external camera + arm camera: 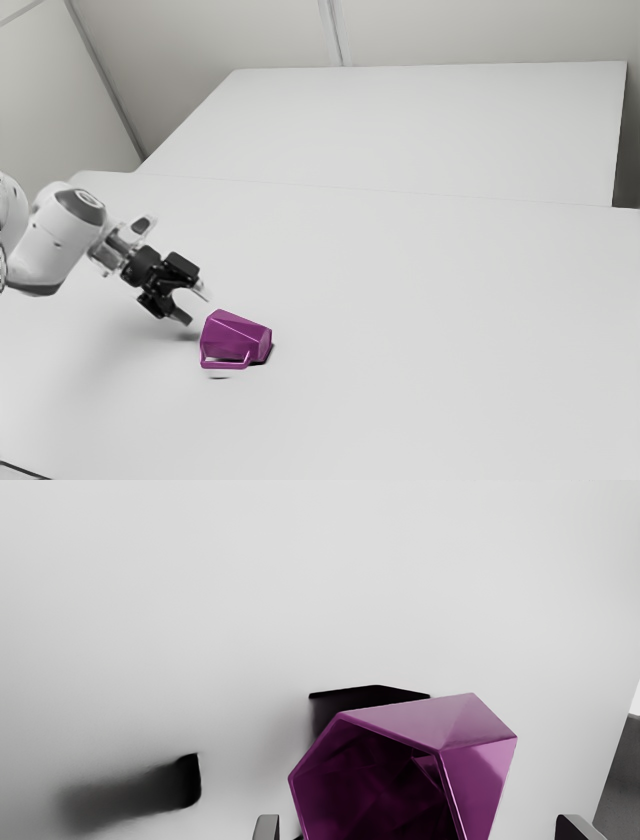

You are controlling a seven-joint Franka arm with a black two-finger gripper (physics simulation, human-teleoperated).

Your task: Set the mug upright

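Pale bench (450, 320), purple mug (228, 335) tipped on its side

My hand (195, 307), fingers (267, 829) spread and empty, is just short of the mug's open mouth (370, 790). I'd judge it best to centre on the faceted walls (425, 726), close gently, lift, then swing the mouth skyward before lowering it flat.

the purple mug (236, 335), glossy and faceted, lies on its side on the worktop (450, 350), well in from the far edge, its dark hollow mouth toward the exterior view's left, its angular handle toward the exterior camera.
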